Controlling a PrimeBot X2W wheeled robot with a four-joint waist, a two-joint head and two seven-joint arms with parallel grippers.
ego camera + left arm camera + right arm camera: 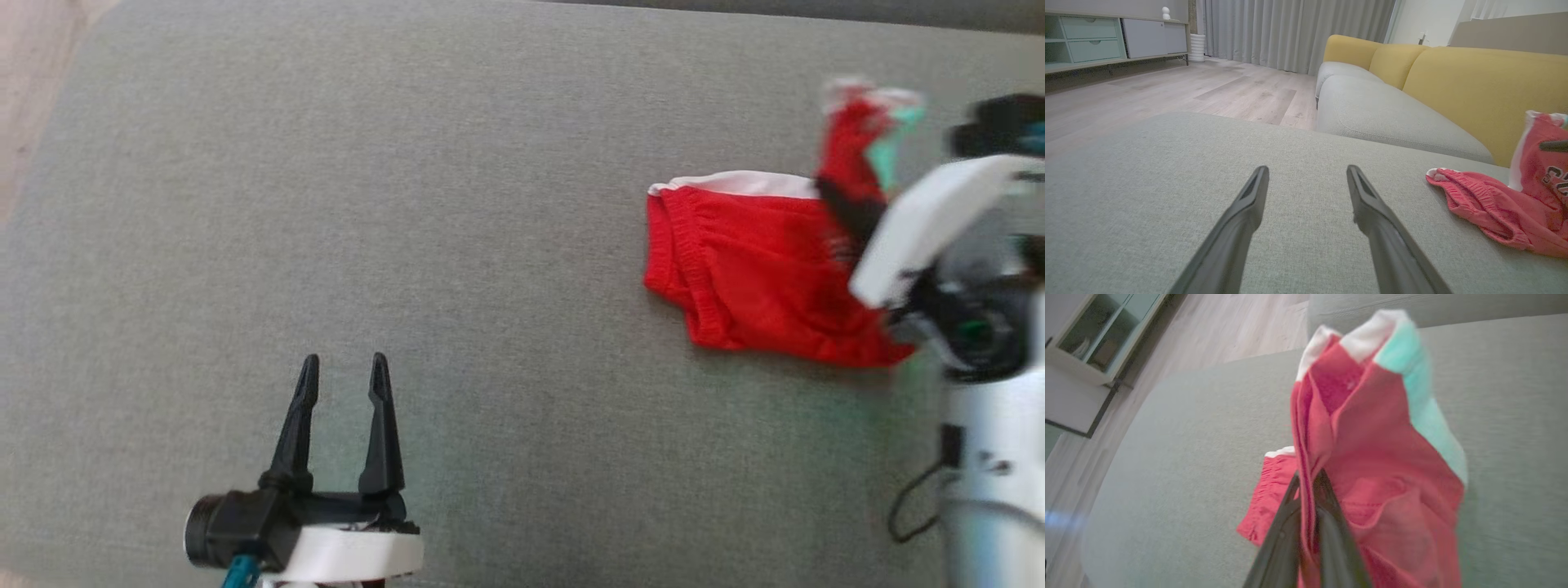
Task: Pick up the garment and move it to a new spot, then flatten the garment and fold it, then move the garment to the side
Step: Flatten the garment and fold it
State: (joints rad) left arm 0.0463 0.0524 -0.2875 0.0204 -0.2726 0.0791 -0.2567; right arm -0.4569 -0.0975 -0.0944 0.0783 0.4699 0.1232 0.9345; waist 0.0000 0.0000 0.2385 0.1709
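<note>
Head view: one garment [759, 278], red shorts with white band and teal trim, on the right part of one grey cushion [367, 188]; lower portion crumpled on the fabric, one end pulled up off it. Right wrist view: raised end bunched and upright, pinched between the two dark fingers of the right gripper [1308, 478], jaws pressed together on a red fold, cloth draped past both sides. Same gripper blurred in head view, pale forearm entering from the right edge, angled up and left toward the lifted end. One left gripper [344, 363] at lower left, well apart from the garment, fingers spread wide with nothing between them, pointing up the view over the cushion. Left wrist view: both fingers low and nearly level above the cushion, garment off to the right. Beyond: one sofa [1474, 81], yellow back and grey seat; wooden floor [1167, 90]; grey curtain [1290, 28]; one low cabinet [1106, 36].
</note>
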